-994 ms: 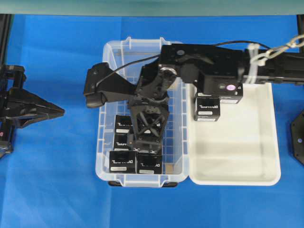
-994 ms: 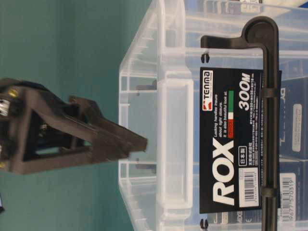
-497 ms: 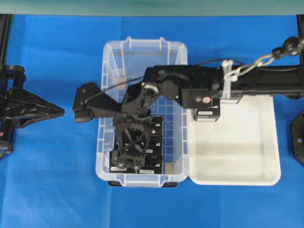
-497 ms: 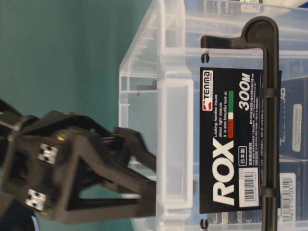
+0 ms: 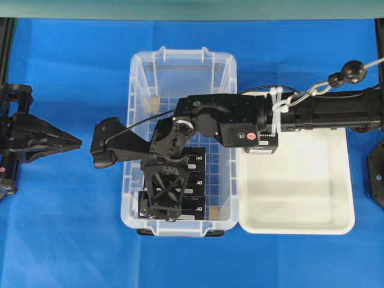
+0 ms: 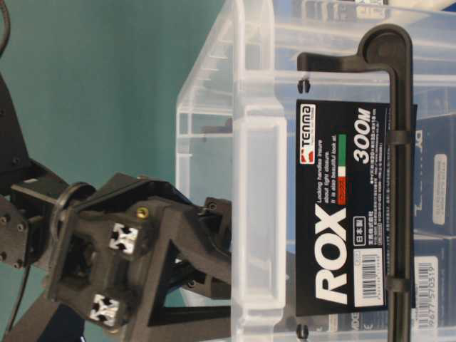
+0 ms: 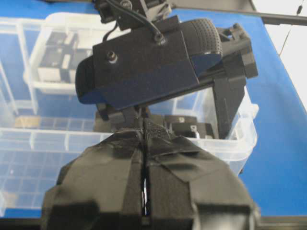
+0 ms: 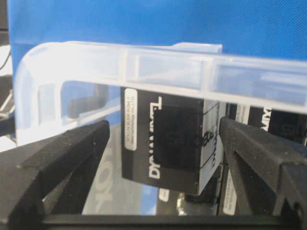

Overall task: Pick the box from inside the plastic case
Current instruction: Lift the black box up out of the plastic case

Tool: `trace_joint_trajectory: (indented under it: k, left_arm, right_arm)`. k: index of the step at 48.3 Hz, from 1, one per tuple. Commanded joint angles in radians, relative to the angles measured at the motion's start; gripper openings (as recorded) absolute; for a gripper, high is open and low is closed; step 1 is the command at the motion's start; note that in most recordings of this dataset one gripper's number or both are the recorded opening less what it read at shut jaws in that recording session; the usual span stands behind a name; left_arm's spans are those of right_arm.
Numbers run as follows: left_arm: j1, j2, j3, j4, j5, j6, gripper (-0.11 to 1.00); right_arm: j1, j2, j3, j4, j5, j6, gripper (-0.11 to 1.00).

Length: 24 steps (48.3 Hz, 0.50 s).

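The clear plastic case (image 5: 183, 57) lies mid-table, with several black boxes in its near half; three boxes show beside the arm. My right gripper (image 5: 163, 210) points down into the near end of the case. In the right wrist view it (image 8: 163, 129) is open, and a black box (image 8: 165, 143) with white lettering stands between its fingers (image 8: 67, 158) with a gap on each side, just under the case rim (image 8: 144, 60). My left gripper (image 5: 75, 142) rests left of the case; the left wrist view shows it (image 7: 144, 136) shut and empty.
A shallow white tray (image 5: 300, 198) adjoins the case on the right; one black box (image 5: 263, 146) in it is mostly hidden under my right arm. Blue cloth covers the table. The case's labelled near wall (image 6: 253, 214) fills about the right half of the table-level view.
My right gripper has come down into the case's near end, over the boxes there, and its arm has shifted left. The left gripper has not moved.
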<state>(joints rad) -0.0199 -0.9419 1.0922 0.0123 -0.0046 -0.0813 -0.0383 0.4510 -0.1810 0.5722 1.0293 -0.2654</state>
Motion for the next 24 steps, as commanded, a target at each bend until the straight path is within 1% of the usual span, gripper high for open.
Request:
trace_joint_trajectory:
  k: [1, 9, 11, 16, 24]
  left_arm:
    - [0.0, 0.003, -0.023, 0.003, -0.005, -0.002, -0.05]
    - [0.0, 0.003, -0.025, 0.003, -0.005, -0.002, -0.05]
    - [0.0, 0.003, -0.023, 0.002, -0.005, -0.002, -0.05]
    - [0.0, 0.002, -0.023, 0.002, -0.005, -0.002, -0.05]
    - [0.0, 0.0, -0.023, 0.003, -0.005, -0.002, -0.05]
  right_arm:
    - [0.028, 0.023, 0.0, 0.008, -0.003, -0.015, 1.0]
    - [0.028, 0.043, 0.002, 0.0, -0.003, -0.028, 1.0]
    - [0.028, 0.044, 0.003, -0.009, -0.005, -0.028, 1.0]
    - [0.025, 0.044, 0.006, -0.055, -0.005, -0.021, 1.0]
    - [0.003, 0.037, 0.003, -0.11, -0.003, -0.017, 1.0]
